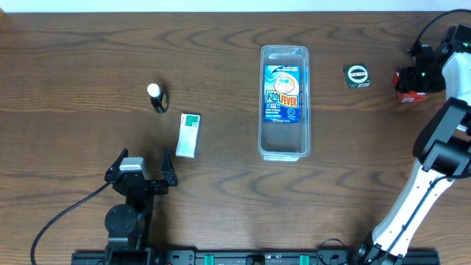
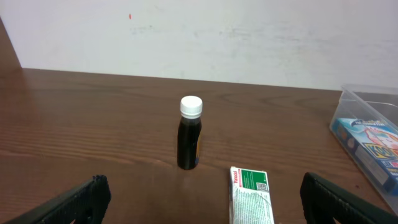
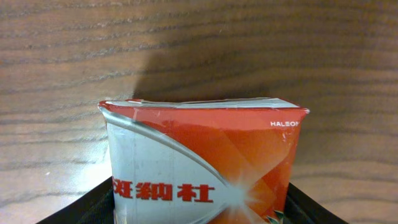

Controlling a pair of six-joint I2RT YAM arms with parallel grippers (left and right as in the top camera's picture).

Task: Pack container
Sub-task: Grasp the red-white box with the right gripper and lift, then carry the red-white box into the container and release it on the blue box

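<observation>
Lettering inside your long, narrow container (image 1: 284,145) of clear, round-cornered plastic reads "KOOL FEVER", on a blue packet (image 1: 282,92) lying toward its far end. The container sits mid-table, well apart from both grippers. Your right gripper (image 1: 407,82) clamps a red-and-white carton (image 3: 205,155) marked "HALEON"; your left gripper (image 1: 145,159) gapes, empty, near a green-and-white box (image 1: 189,135).

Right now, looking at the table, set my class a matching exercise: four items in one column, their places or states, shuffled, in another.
Items: 1 blue box; 2 dark bottle; 3 green-and-white box; 4 red box.
Places or states: A upright, white-capped; B inside the clear container; C farthest right in the overhead view; D lying flat near the bottle.
Pairs: 1-B; 2-A; 3-D; 4-C.
</observation>
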